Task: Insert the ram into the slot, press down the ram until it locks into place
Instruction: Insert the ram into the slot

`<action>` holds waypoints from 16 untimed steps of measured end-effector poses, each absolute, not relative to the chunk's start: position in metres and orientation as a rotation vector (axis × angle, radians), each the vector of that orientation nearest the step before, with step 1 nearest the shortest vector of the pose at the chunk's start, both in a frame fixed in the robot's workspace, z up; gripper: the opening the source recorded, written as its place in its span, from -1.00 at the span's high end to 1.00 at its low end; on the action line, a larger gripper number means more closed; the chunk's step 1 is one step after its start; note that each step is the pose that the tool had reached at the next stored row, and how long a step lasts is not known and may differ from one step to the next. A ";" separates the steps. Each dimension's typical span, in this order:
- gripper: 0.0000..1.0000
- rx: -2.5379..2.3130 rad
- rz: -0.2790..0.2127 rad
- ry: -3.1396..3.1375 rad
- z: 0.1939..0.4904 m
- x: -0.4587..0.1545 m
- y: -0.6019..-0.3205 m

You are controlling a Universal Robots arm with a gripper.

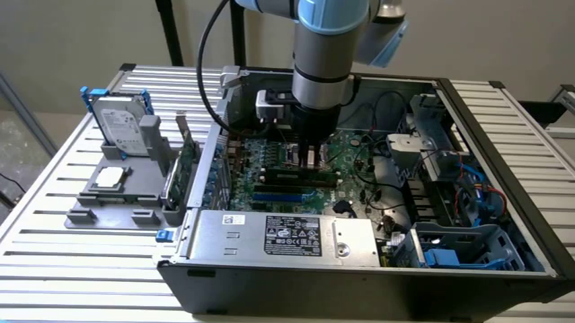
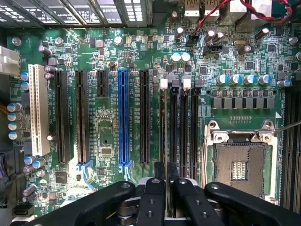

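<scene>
An open computer case on a slatted metal table, with the arm reaching straight down into it. Low over the green main board, the gripper, right above a bank of 4 parallel black memory sockets. From the wrist view: fingers set nearly together and closed on the ram, with just a thin gap between them, in line with it. Stands on edge, that ram, as a thin strip along the slot, the outermost of the 4 sockets and the one nearest the long blue socket. Cannot tell whether fully seated, nor whether the end clips have locked. On the other side of the 4 from the blue one, the square silver processor socket. In the exterior view, a silver power supply at the near edge of the case. Outside the case, toward the exterior view's left, a grey holder with a hard drive upright in it.
</scene>
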State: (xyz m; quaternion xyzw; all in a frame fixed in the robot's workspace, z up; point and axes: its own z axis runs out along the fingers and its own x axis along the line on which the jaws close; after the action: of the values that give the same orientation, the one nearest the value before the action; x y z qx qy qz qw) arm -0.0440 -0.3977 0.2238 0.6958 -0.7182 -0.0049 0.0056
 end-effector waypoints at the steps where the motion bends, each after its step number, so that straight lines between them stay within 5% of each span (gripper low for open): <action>1: 0.73 2.178 -0.015 -2.248 0.224 -0.044 -0.397; 16: 0.73 2.181 0.005 -2.252 0.224 -0.044 -0.396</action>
State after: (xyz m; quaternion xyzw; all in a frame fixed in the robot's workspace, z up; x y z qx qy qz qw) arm -0.0442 -0.3965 0.2238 0.6957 -0.7183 0.0017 0.0035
